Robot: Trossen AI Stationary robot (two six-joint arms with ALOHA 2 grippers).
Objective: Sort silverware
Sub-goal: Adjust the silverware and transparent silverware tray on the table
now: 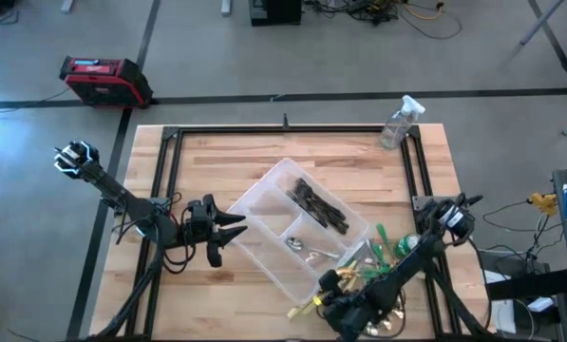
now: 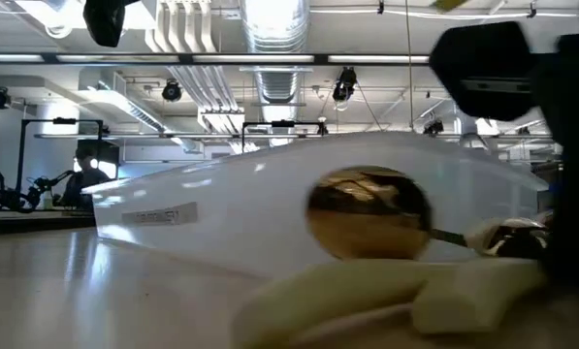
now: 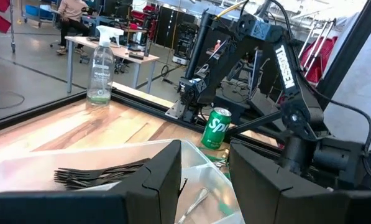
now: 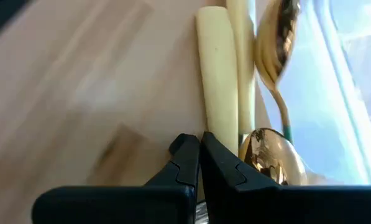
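- The butcher-block wooden table (image 1: 217, 152) had a clear spray bottle at its far right corner.
- The clear plastic divided tray (image 1: 264, 195) lay askew at mid-table, holding dark forks (image 1: 321, 206) and one silver spoon (image 1: 307, 249).
- My left gripper (image 1: 232, 231), fingers parted and empty, was beside the tray.
- A green can (image 3: 217, 128) read "Sprite".
- My right gripper (image 4: 199, 163) was pinched closed beside two cream-yellow knife handles (image 4: 219, 81) and two gold spoons (image 4: 273, 43).

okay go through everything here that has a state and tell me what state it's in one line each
left gripper: open, at the tray's edge, holding nothing
right gripper: shut, empty, low by the cream-handled knives
clear tray: on the table, open-topped
dark forks: lying together in one tray compartment
spray bottle: upright
green can: upright
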